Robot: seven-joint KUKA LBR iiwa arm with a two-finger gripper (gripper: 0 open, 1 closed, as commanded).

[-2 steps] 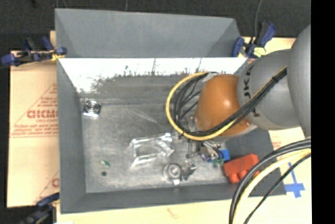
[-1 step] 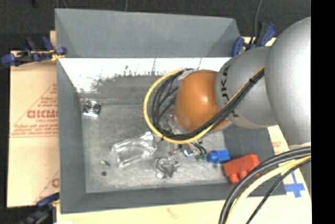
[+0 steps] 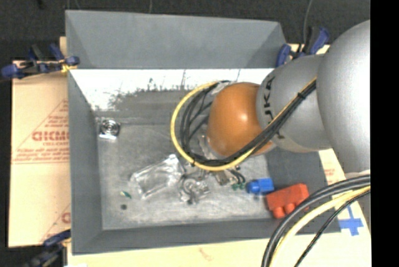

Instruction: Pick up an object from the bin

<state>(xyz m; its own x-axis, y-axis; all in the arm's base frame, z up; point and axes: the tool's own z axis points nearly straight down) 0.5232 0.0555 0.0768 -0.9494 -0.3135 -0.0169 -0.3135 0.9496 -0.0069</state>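
Camera view looks down into the grey bin (image 3: 84,153), where the arm (image 3: 312,103) reaches in from the right. Its orange cover (image 3: 234,119) and looped cables (image 3: 181,116) hang over the middle of the floor. The gripper (image 3: 194,188) is low, towards the near side, at the right end of a crumpled clear plastic piece (image 3: 153,177). It seems to touch that piece, though the cover hides much of the meeting. Whether the gripper is spread or pressed together I cannot tell. To its right lie a small blue block (image 3: 260,186) and, just beyond, a red brick (image 3: 287,198). A round metal cap (image 3: 109,128) sits well apart at the far left, and a tiny green bit (image 3: 124,194) lies at the near left
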